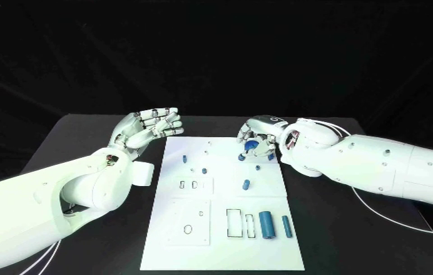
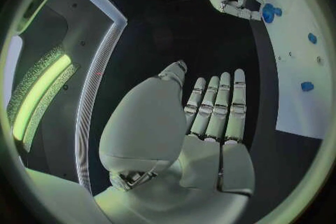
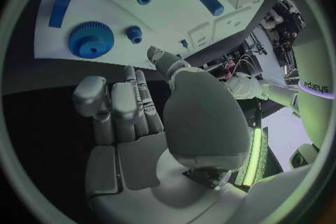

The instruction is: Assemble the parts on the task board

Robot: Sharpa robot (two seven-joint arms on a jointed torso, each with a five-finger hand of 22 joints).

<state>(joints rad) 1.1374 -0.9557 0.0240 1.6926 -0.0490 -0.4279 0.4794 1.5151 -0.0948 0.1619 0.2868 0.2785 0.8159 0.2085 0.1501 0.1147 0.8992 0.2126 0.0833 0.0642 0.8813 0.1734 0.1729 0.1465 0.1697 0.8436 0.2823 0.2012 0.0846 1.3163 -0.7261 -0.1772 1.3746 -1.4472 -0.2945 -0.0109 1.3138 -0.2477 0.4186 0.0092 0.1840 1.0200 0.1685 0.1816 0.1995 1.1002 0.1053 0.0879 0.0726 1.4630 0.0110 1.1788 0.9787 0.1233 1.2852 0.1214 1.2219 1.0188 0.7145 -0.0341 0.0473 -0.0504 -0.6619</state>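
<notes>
On the black counter (image 1: 90,134) the white board (image 1: 226,225) carries small blue parts, among them a gear (image 3: 91,40) at its far right corner beneath the right hand (image 1: 259,136), which holds nothing, fingers apart, while the left hand (image 1: 149,126) hangs empty beside the board's far left corner, fingers loosely spread.

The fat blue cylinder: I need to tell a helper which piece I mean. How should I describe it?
Find the white task board on the black table, then its near right corner. The fat blue cylinder lies there between an empty rectangular slot and a thinner blue pin; it is the thickest blue piece there.
</notes>
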